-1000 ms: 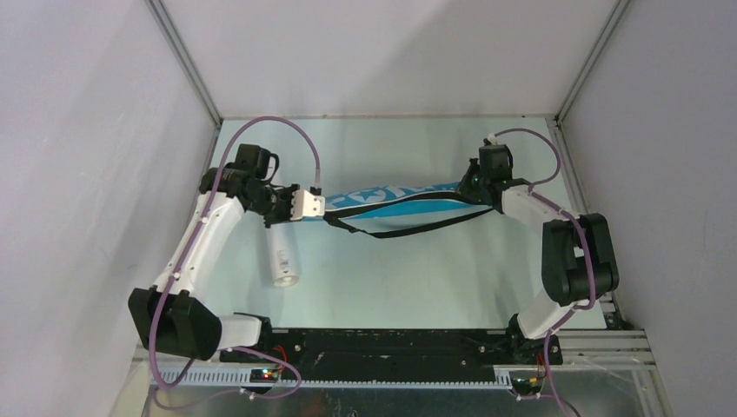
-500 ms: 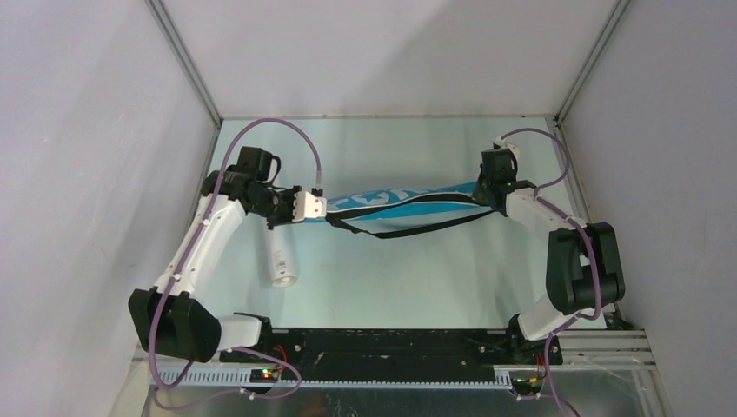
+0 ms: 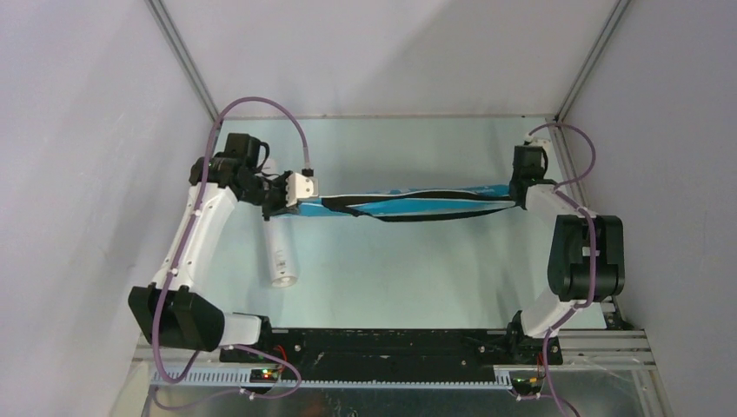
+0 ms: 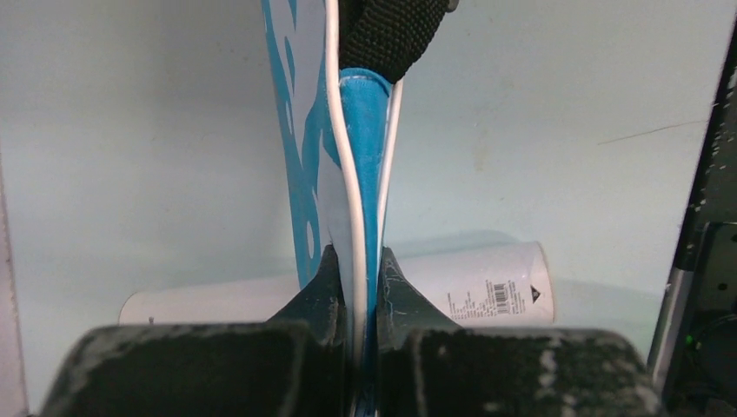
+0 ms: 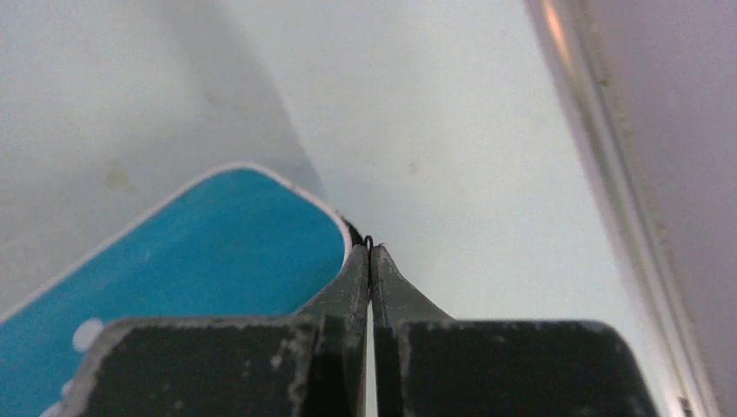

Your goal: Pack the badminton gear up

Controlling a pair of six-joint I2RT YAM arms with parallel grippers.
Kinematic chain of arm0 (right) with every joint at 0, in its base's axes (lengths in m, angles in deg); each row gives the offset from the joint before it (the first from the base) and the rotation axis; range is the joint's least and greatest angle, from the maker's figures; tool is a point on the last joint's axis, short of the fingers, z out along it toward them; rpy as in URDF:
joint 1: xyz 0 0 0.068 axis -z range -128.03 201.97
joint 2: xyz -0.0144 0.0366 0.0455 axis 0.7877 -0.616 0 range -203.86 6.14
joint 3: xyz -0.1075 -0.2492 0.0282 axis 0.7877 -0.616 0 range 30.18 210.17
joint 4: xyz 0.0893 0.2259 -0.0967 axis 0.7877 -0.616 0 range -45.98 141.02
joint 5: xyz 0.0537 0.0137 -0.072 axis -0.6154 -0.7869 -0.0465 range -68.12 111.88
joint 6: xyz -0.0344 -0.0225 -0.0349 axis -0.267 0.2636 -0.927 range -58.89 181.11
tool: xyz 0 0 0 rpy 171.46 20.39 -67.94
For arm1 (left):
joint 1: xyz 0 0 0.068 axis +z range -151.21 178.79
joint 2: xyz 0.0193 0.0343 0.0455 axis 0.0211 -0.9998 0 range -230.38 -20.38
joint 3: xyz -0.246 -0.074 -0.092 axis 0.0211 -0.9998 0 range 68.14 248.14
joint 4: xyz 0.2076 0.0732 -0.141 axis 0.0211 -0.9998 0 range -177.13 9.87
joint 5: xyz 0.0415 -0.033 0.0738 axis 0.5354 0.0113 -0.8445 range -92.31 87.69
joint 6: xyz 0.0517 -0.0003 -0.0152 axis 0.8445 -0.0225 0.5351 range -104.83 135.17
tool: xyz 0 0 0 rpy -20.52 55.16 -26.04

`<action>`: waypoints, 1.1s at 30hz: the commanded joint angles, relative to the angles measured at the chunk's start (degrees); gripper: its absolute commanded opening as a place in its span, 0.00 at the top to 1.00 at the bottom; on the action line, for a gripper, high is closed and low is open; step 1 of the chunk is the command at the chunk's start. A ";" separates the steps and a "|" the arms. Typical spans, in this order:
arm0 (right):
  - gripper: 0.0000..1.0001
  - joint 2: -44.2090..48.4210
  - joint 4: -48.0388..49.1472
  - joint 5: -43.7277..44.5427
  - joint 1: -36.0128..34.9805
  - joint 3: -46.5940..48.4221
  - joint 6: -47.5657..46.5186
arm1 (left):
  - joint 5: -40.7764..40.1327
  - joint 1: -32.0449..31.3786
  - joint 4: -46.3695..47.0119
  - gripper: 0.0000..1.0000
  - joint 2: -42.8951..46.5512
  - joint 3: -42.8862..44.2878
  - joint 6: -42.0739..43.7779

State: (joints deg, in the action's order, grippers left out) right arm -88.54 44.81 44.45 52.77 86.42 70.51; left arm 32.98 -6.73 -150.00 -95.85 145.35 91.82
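The blue bag (image 3: 417,201) hangs stretched between both grippers, its black strap (image 3: 391,214) sagging under it. My left gripper (image 3: 306,196) is shut on the bag's narrow white-piped end (image 4: 361,130); in the left wrist view the strap (image 4: 387,35) shows at the top. My right gripper (image 3: 516,193) is shut at the bag's rounded end (image 5: 200,252), pinching a thin black loop (image 5: 368,241) that looks like the zipper pull. The white tube (image 3: 280,256) lies on the table under my left gripper, and its barcode end (image 4: 487,282) is visible behind the fingers.
The table's right rail (image 5: 608,200) runs close beside my right gripper. Grey walls enclose the table on the left, back and right. The arm bases (image 3: 391,343) sit along the near edge.
My right gripper has pulled right and toward the back corner. The bag is drawn out longer and straighter. My left gripper has shifted slightly left and back, still holding its end.
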 commanded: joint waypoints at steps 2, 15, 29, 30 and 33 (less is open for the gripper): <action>1.00 -0.65 8.95 10.17 4.94 4.51 -12.17 | -0.79 3.01 -7.70 1.00 -2.40 5.44 2.12; 0.96 -10.50 -3.21 -13.53 13.18 14.30 -21.85 | 4.81 3.50 -11.44 1.00 -5.98 8.43 5.92; 0.01 17.81 -16.50 -70.30 -14.99 8.70 -60.16 | 6.30 -3.03 -10.19 1.00 -8.05 12.62 12.01; 0.01 17.44 -18.46 -70.58 -18.71 9.23 -62.25 | 6.42 -3.19 -8.90 1.00 -7.82 12.35 11.67; 0.01 15.40 -23.76 -71.12 -26.38 10.71 -66.92 | 6.60 -3.64 -6.20 1.00 -7.28 11.79 8.81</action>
State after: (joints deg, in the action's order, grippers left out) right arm -69.22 34.49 -21.23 32.55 96.24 17.40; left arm 35.43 -9.61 -160.05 -105.72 157.11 100.78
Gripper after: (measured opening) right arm 0.992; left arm 0.085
